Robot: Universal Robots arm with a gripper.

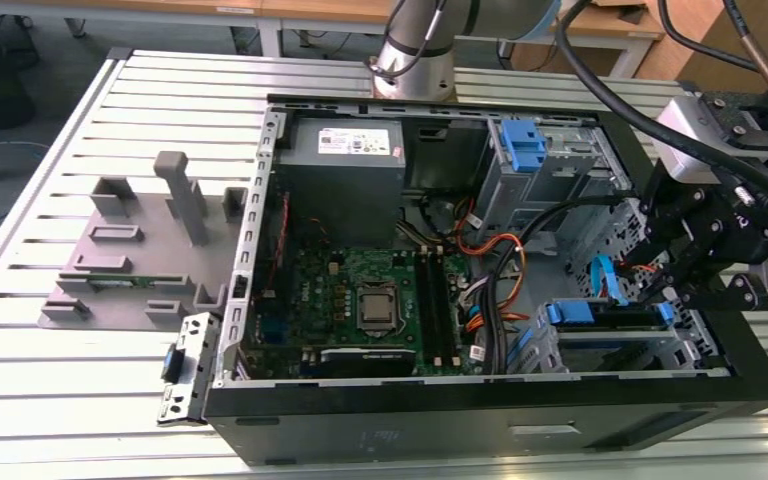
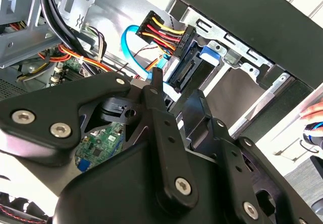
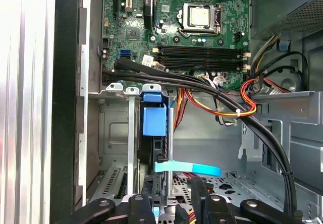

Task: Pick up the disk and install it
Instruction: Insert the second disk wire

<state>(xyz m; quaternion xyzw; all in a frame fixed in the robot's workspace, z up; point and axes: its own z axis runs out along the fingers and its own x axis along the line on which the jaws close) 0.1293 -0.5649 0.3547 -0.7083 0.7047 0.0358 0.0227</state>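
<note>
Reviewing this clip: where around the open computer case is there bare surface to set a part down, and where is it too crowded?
Free: the slatted table on the exterior view's left, in front of the grey fixture block, and the strip behind that block. Crowded: inside the case, where cables cross the motherboard, and the drive bay corner, where the pincer hangs over the disk.

Camera layout, three views

Exterior view looks down at an angle on the open computer case (image 1: 491, 400) and counter (image 1: 64, 390); both wrist views sit close inside, sharing my tool (image 3: 176, 204) and the drive cage (image 3: 121, 148).
</note>
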